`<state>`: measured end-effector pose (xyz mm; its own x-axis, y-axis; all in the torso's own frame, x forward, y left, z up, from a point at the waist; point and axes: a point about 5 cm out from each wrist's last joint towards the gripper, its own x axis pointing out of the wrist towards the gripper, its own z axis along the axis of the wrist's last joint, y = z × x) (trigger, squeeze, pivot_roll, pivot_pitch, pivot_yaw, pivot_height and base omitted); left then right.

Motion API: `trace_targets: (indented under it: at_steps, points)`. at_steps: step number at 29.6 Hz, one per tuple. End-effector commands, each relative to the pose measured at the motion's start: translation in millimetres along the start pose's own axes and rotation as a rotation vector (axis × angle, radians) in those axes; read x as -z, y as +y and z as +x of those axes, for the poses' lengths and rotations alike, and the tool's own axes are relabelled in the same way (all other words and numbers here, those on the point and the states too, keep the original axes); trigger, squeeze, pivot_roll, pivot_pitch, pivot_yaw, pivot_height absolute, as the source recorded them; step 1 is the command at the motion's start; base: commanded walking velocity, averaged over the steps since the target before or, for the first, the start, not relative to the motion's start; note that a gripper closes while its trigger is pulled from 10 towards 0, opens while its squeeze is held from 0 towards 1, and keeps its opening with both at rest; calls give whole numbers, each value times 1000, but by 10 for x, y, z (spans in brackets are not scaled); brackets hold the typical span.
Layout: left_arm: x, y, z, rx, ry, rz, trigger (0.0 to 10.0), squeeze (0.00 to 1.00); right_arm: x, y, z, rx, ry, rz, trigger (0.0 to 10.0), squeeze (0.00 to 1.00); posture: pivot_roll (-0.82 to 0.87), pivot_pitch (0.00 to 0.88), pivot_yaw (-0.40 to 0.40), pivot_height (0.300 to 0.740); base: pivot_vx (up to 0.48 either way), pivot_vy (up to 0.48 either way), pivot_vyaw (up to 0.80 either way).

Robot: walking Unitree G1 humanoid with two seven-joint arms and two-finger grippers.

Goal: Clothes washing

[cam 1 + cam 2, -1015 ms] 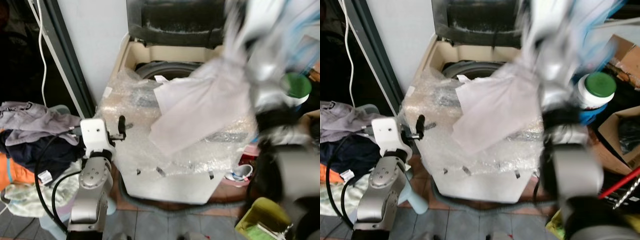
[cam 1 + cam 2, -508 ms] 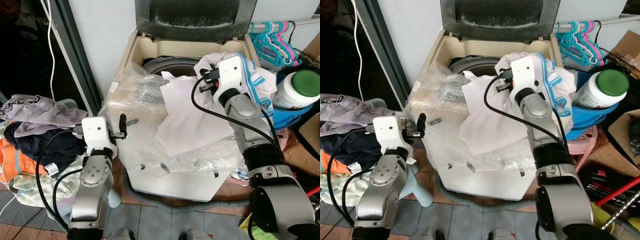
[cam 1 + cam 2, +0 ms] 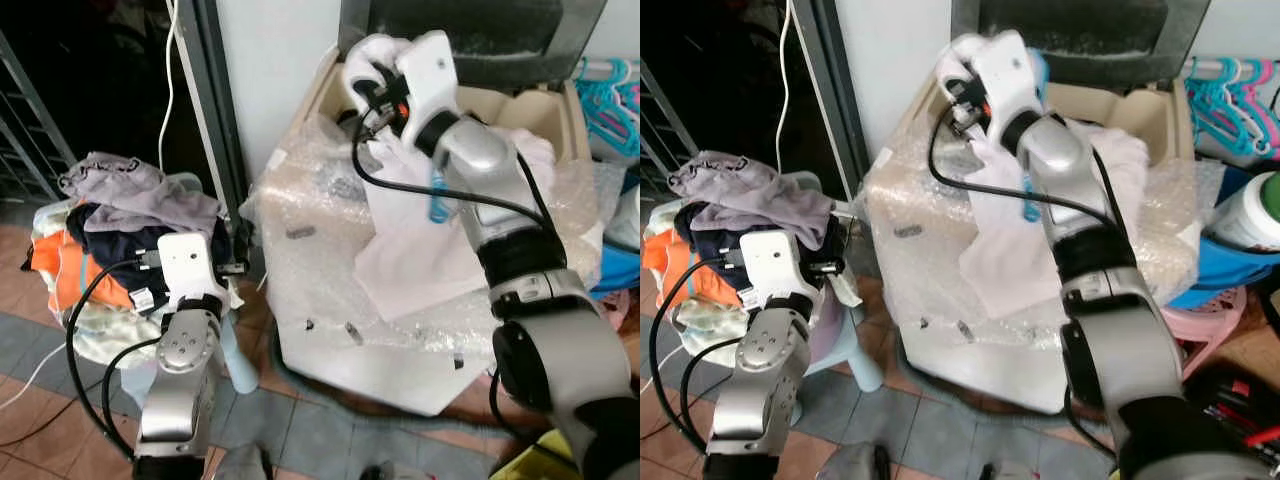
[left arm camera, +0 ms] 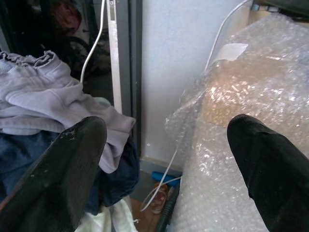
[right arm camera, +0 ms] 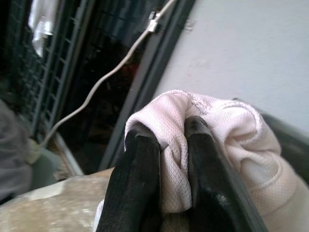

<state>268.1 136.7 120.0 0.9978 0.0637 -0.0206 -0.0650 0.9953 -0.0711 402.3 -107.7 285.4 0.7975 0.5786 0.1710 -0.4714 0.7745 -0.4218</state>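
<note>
- One washer (image 3: 400, 330), bubble-wrapped, frame centre.
- One white garment (image 3: 420, 240), crumpled, pinched tight by the right gripper (image 5: 164, 145) up top.
- Left gripper (image 4: 164, 159) gaped wide, empty.
- One laundry pile (image 3: 120, 220) at left.

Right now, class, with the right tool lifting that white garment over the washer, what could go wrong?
1. The white garment trails down over the bubble wrap, so it may drag it along.
2. The right tool pinches just a small fold, which might slip free.
</note>
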Motion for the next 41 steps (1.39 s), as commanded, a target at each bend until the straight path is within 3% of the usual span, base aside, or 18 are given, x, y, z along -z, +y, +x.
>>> trace_targets:
  at_steps: [1,5,7,11,12,13,15,17,18,23,25,28,32,37,38,39,40,41]
  points:
    - [-3,-20,11,-19,-1,-13,10000,0,80,-114,8,66,83,-3,10000,0,-55,0,2,740,0,0,0]
    - [-1,-21,14,-23,1,-14,10000,0,313,-303,-87,229,250,27,10000,0,-55,0,3,740,0,0,0]
    - [1,-25,19,-21,5,-14,10000,0,523,-429,-226,357,377,137,10000,0,-55,0,4,740,0,0,0]
    - [11,-33,23,-15,14,-14,10000,0,764,-436,-394,369,472,270,10000,0,-61,0,9,740,0,0,0]
    - [12,-35,24,-13,16,-13,10000,0,779,-442,-412,366,475,259,10000,114,-67,0,10,740,0,0,0]
    - [13,-36,23,-12,17,-13,10000,0,785,-452,-427,359,471,249,10000,1000,-67,0,10,740,0,0,0]
    - [15,-39,21,-10,20,-13,10000,0,782,-484,-455,355,457,206,10000,1000,-68,2,10,740,0,0,0]
    - [18,-40,16,-11,23,-13,10000,0,684,-584,-473,382,390,38,10000,1000,-68,6,7,740,0,0,0]
    - [25,-35,9,-16,28,-15,10000,0,531,-651,-483,384,256,-46,10000,1000,-68,9,6,740,0,0,0]
    - [37,-21,-8,-26,36,-17,10000,0,475,-666,-569,338,143,25,10000,1000,-68,12,5,740,0,0,0]
    - [62,-13,-30,-29,50,-22,10000,0,609,-616,-897,294,113,30,10000,1000,-75,9,7,740,0,0,0]
    - [73,-11,-33,-28,55,-23,10000,0,640,-608,-986,313,103,10,10000,1000,-79,7,9,740,0,0,0]
    - [73,-37,-13,-8,55,-16,10000,0,804,-495,-1300,393,132,-72,10000,1000,-94,1,18,740,0,0,0]
    - [70,-48,-1,-1,53,-14,10000,0,1008,-256,-1494,401,230,-76,10000,1000,-100,0,21,740,0,0,0]
    - [71,-50,1,0,53,-13,10000,0,1104,-167,-1517,391,288,-49,10000,894,-96,0,21,740,0,0,0]
    - [71,-50,1,0,53,-13,10000,0,1104,-167,-1517,391,288,-49,10000,894,-96,0,21,740,0,0,0]
    - [71,-50,2,1,53,-12,10000,0,1161,-113,-1528,384,324,-30,10000,592,-96,0,21,740,0,0,0]
    - [68,-46,1,-1,52,-11,10000,0,1220,-55,-1528,361,371,1,10000,384,-96,0,21,740,0,0,0]
